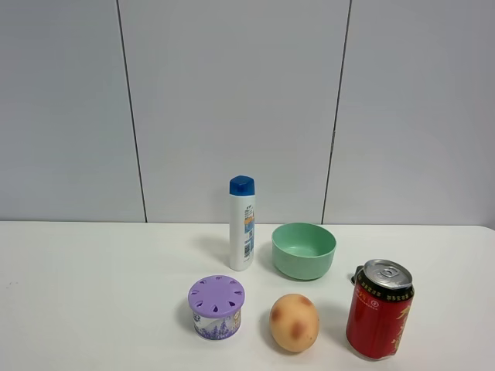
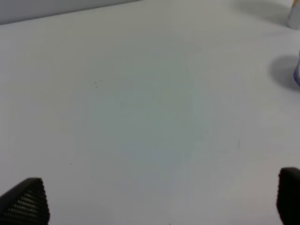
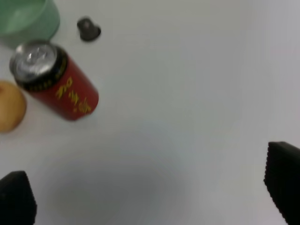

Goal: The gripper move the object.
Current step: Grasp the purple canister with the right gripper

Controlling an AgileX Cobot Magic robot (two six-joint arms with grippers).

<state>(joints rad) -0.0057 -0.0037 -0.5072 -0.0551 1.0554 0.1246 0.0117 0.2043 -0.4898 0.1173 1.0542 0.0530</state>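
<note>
The object, a squat tub with a lilac slotted lid [image 1: 216,307], stands upright on the white table [image 1: 93,294], front centre. Neither gripper shows in the exterior high view. In the left wrist view my left gripper [image 2: 157,200] is open and empty over bare table, its black fingertips [image 2: 26,202] wide apart. A purple sliver at that view's edge [image 2: 297,75] may be the tub. In the right wrist view my right gripper [image 3: 150,190] is open and empty, apart from the red can [image 3: 54,79]. The tub is out of that view.
An orange-brown egg-shaped ball [image 1: 294,322] sits right of the tub, then a red drink can [image 1: 379,309]. A green bowl [image 1: 304,250] and a white bottle with a blue cap [image 1: 242,224] stand behind. A small black knob [image 3: 88,29] lies by the can.
</note>
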